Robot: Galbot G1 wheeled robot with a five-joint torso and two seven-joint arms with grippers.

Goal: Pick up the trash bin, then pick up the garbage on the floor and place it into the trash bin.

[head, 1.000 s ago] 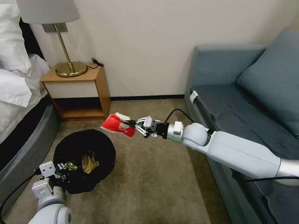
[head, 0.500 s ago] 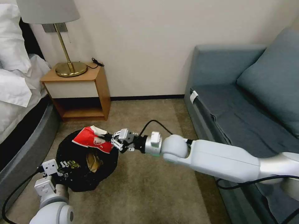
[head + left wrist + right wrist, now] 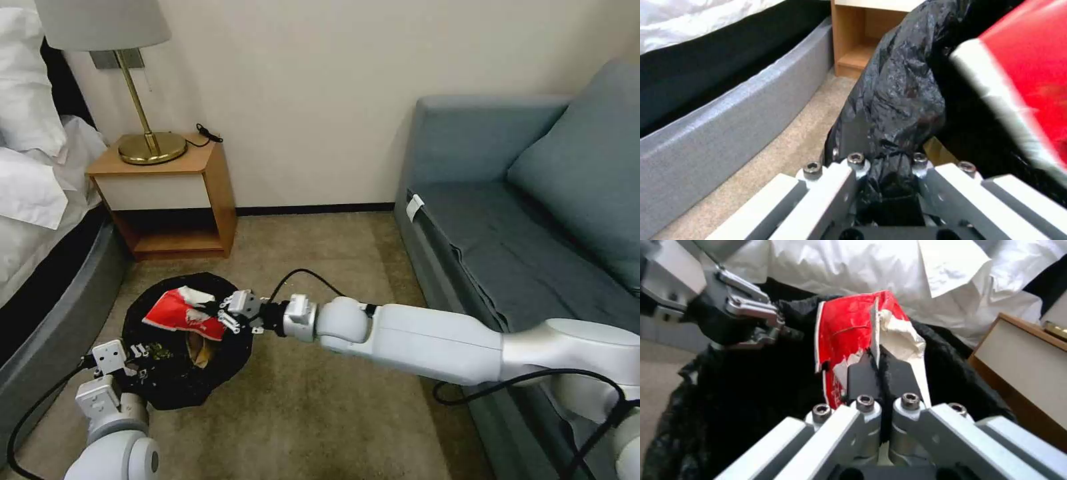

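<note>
On bedroom carpet (image 3: 333,400) between bed and sofa, holding the trash bin (image 3: 173,387) by its rim in the clamped left gripper (image 3: 137,353), right gripper (image 3: 223,313) pinching the red snack packet (image 3: 177,310) above the mouth; best released only once centred.

The trash bin (image 3: 180,387) is lined with thin, crinkly black plastic that catches glossy highlights, and the red snack packet (image 3: 179,313) above it is shiny printed foil-like film with a torn white edge; a crumpled brown paper bag (image 3: 197,348) lies matt inside. Both the left gripper (image 3: 139,352) and right gripper (image 3: 223,315) show brushed grey metal links with dark bolt heads, on smooth white glossy plastic arm shells. The floor is rough beige carpet (image 3: 333,413), the far nightstand (image 3: 175,193) smooth light wood, the lamp base (image 3: 152,148) polished brass, the sofa (image 3: 533,220) matt blue-grey woven cloth.
</note>
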